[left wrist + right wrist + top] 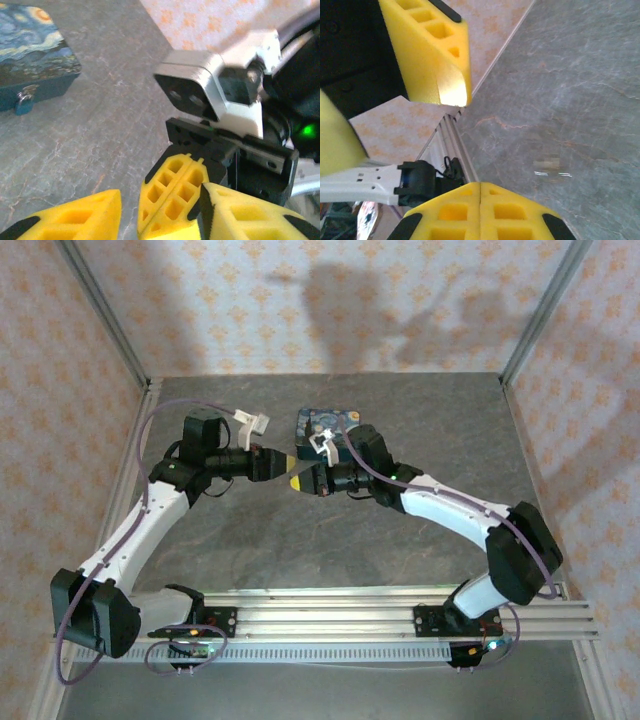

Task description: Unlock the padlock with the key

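The padlock, tiny and dark, hangs from the hasp on the front of the blue swirl-painted box, just beyond both grippers. The two grippers meet tip to tip just in front of the box. My left gripper stands open, one finger on each side of the right gripper's shut yellow fingers. My right gripper is shut, its pads pressed flat together with nothing visible between them. The key is hidden.
The grey stone table stretches around the box. A small pale blurred streak shows over the table beyond the right gripper; I cannot tell what it is. Aluminium rails line the near edge, and patterned walls close in the sides.
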Motion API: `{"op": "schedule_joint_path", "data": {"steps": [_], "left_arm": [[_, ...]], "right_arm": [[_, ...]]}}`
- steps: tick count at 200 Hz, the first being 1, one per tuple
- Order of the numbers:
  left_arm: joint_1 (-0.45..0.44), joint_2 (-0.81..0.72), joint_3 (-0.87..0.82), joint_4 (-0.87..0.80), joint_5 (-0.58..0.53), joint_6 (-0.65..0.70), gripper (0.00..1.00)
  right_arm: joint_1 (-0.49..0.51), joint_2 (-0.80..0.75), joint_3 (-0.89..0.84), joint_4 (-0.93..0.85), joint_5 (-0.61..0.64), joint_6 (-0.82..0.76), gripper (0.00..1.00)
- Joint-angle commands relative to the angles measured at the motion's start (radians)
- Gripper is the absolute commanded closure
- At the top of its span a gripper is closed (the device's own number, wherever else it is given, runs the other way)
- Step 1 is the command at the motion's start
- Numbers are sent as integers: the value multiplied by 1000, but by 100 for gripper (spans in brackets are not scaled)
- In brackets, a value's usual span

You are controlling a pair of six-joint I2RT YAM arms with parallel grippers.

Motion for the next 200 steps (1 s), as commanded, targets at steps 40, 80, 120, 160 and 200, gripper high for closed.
{"op": "schedule_joint_path", "data": {"steps": [40, 80, 120, 160, 200], "left_arm": [[19, -50, -102, 141, -124, -282, 59], [20, -42, -80, -71, -303, -172, 59], [17, 63, -47, -190, -452, -50, 60], [-34, 235, -3, -206, -542, -15, 62], [-75, 390, 55, -205, -603, -12, 63]], "right_arm": [[1, -65, -63, 129, 169, 13, 100], [2, -38, -8, -78, 345, -35, 100], [5, 44, 92, -297, 525, -43, 99], [13, 129, 160, -406, 619, -16, 96], [9, 140, 148, -407, 660, -8, 96]]}}
